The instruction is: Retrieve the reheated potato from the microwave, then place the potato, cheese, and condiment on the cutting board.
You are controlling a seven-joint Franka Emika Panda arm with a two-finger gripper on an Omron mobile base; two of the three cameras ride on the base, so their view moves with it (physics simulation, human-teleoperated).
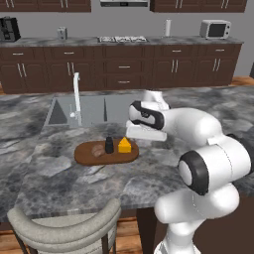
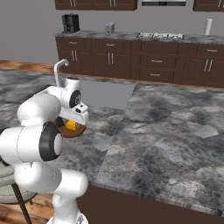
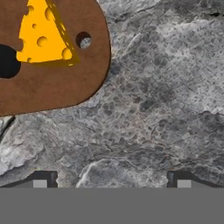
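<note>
Stool (image 1: 64, 225) sits nearest, at the counter (image 1: 59, 168) edge. Pincer (image 3: 112, 179) is released, tips spread wide over bare marble, holding nothing — it hovers just right of the board (image 1: 106, 153). On the board: potato (image 1: 98, 152) at left, condiment (image 1: 109, 145) in the middle, cheese (image 1: 124, 145) at right, all close together. Sink (image 1: 84, 110) with faucet (image 1: 76, 94) lies behind the board. Far wall — dark cabinets (image 1: 124, 67), stovetop (image 1: 122, 38), small silver oven (image 1: 215, 29).

- No writing, label, brand, number or sign can be read anywhere — not on the appliances, not on the cabinets.
</note>
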